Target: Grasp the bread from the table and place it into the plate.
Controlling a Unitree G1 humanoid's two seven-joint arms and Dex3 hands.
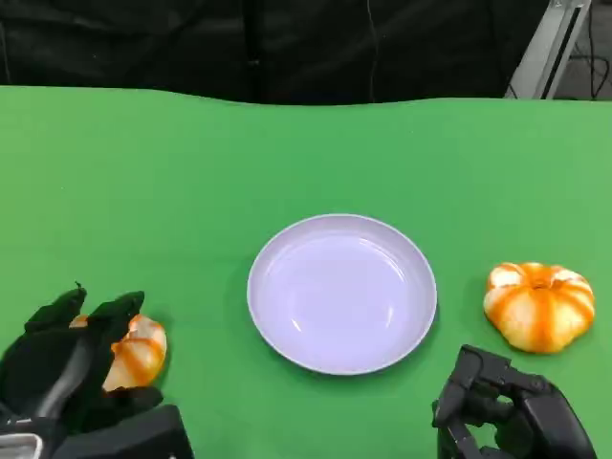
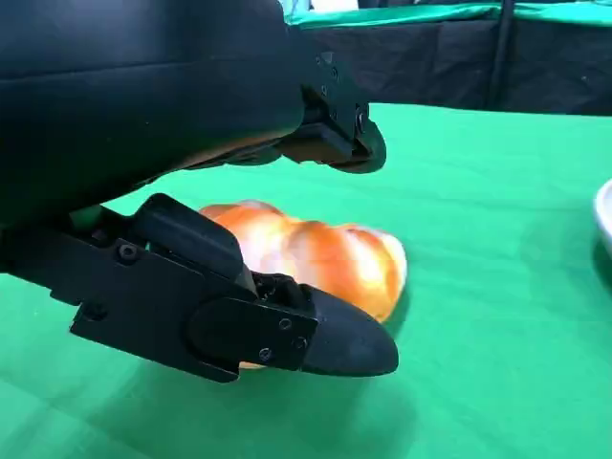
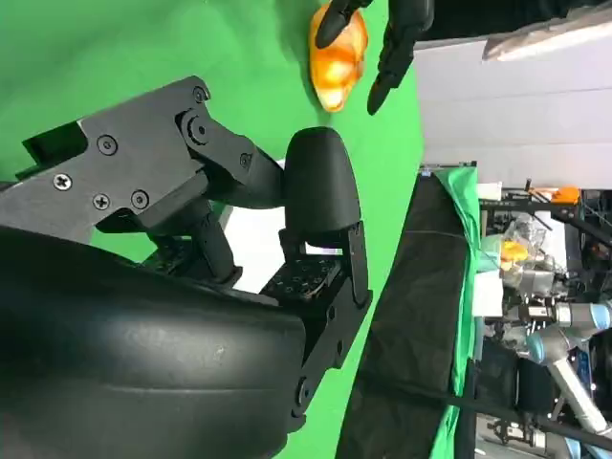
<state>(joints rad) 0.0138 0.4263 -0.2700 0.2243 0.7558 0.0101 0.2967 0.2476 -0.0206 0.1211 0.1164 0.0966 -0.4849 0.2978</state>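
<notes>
Head view: left hand [image 1: 72, 368] around the bread [image 1: 136, 352] at the near left of the green table [image 1: 287, 153].
Its fingers are spread open about the orange roll, which sits on the cloth left of the white plate [image 1: 341, 293]. A second orange bread [image 1: 538, 306] lies right of the plate. The right hand [image 1: 507, 406], near right, is curled and holds nothing.

Green table [image 1: 191, 163] across the scene. On it, at near right, an orange ribbed bun [image 1: 539, 306]. Behind the far edge, black curtain [image 1: 287, 48]; at far right, metal frame [image 1: 555, 43].
</notes>
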